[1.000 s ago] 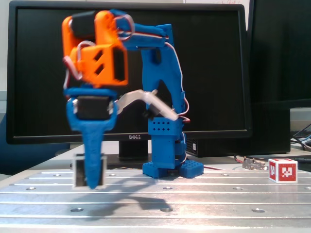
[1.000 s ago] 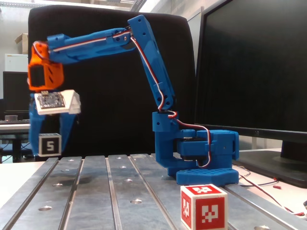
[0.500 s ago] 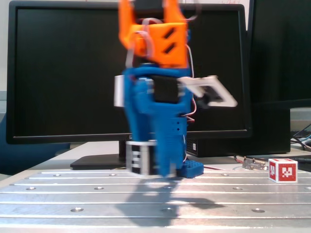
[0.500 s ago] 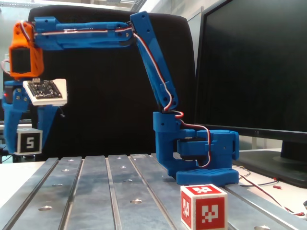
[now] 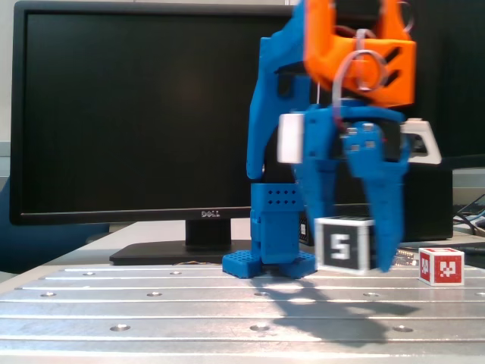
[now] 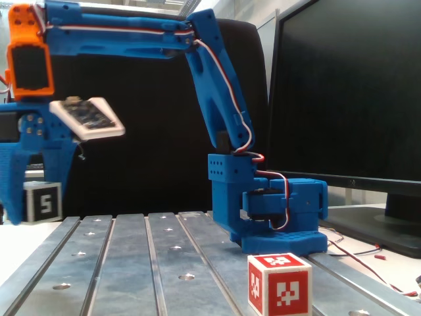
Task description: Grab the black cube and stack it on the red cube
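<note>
- a blue and orange robot arm (image 6: 197,59) stands on a grooved metal table (image 5: 151,303), in front of a dark dell monitor (image 5: 129,114).
- the gripper (image 5: 350,254) points down and is closed on the black cube (image 5: 345,244), one blue finger on each side; in the other fixed view the gripper (image 6: 29,207) sits at the far left edge with the black cube (image 6: 42,203) between its fingers.
- the black cube shows a white numeral "5" on a white-edged black face, and it looks to hang just clear of the table — though the gap is hard to judge.
- the red cube (image 5: 441,266) rests on the table to the right of the held cube in this view, apart from it and seemingly farther back; in the other fixed view the red cube (image 6: 279,284) is in the foreground, well apart from the gripper.
- handling, as a judgement: the black cube looks small, light and rigid, with flat smooth faces — it should hold well when pinched on two opposite faces, as it is now, but could twist if gripped off centre.
- the red cube's flat top should take the black cube if it is set down square; a skewed release could let it slide off.
</note>
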Controlling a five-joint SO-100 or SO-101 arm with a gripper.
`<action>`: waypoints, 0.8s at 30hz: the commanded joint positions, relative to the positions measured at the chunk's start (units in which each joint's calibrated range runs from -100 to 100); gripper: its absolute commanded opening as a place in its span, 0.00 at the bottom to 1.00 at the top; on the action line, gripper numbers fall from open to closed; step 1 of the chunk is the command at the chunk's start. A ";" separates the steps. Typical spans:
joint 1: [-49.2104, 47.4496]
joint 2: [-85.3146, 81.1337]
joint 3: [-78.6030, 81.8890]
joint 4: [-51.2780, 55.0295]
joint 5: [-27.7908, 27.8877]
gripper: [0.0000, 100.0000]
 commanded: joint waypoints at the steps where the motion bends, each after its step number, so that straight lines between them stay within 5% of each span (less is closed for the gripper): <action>1: -3.97 -0.86 -2.29 2.85 -0.13 0.17; 24: -21.91 -14.81 8.93 5.85 -2.03 0.17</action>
